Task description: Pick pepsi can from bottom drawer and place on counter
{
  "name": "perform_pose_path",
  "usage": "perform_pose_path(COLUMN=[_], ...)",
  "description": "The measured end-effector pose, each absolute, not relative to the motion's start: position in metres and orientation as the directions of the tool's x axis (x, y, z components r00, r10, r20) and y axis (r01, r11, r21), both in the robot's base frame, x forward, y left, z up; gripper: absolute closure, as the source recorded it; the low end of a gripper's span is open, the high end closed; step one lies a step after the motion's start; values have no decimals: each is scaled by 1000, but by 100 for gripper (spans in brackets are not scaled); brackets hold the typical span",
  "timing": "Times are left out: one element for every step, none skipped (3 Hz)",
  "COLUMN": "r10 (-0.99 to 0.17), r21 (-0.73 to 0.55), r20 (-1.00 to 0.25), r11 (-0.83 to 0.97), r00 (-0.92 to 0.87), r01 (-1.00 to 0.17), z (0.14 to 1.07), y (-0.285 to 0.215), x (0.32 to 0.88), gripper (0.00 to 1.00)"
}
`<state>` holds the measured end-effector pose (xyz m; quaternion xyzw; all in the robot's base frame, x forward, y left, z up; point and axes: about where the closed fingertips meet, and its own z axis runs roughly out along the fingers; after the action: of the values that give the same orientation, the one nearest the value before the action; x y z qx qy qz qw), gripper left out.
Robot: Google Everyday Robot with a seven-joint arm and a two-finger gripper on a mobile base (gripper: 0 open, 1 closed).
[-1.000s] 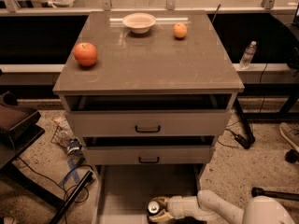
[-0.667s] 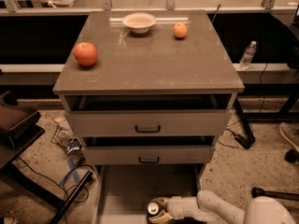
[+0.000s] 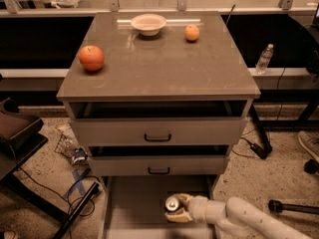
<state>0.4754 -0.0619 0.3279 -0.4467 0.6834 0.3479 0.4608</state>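
Since the earlier frame, the gripper (image 3: pixel 175 207) and the pepsi can (image 3: pixel 172 203) have moved together, a little higher and a little to the right in the picture. The white arm (image 3: pixel 249 218) behind them has come up too. Nothing else has changed place.

From the one camera view I look down on the cabinet from the front. The arm enters from the lower right corner and reaches left over the bottom drawer (image 3: pixel 133 209), which is pulled far out under the two others. The gripper is at the end of the arm, over the right part of the drawer's floor. Its two pale fingers (image 3: pixel 185 198) stand on both sides of the can and press against it, so the can is held between them. I see the silver top of the can turned towards the camera. The can hangs above the drawer floor.

The top drawer (image 3: pixel 199 132) and the middle drawer (image 3: pixel 199 166), both with black handles, are open only a little. On the counter (image 3: pixel 164 68) a red apple (image 3: pixel 91 58) lies near the left edge. A white bowl (image 3: pixel 148 23) and an orange (image 3: pixel 192 32) are at the back, apart from each other. A clear bottle (image 3: pixel 264 59) stands on the ledge at the right, beside the cabinet.
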Motion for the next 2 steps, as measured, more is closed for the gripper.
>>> perform_pose_path(r10=[-265,-236], r21=[129,186], r20=[-926,-905], r11=[444,530], r00=[-268,-355], r01=[-887,-827], z=[406,505], y=[-97,-139], x=[489,490], gripper=[100,100])
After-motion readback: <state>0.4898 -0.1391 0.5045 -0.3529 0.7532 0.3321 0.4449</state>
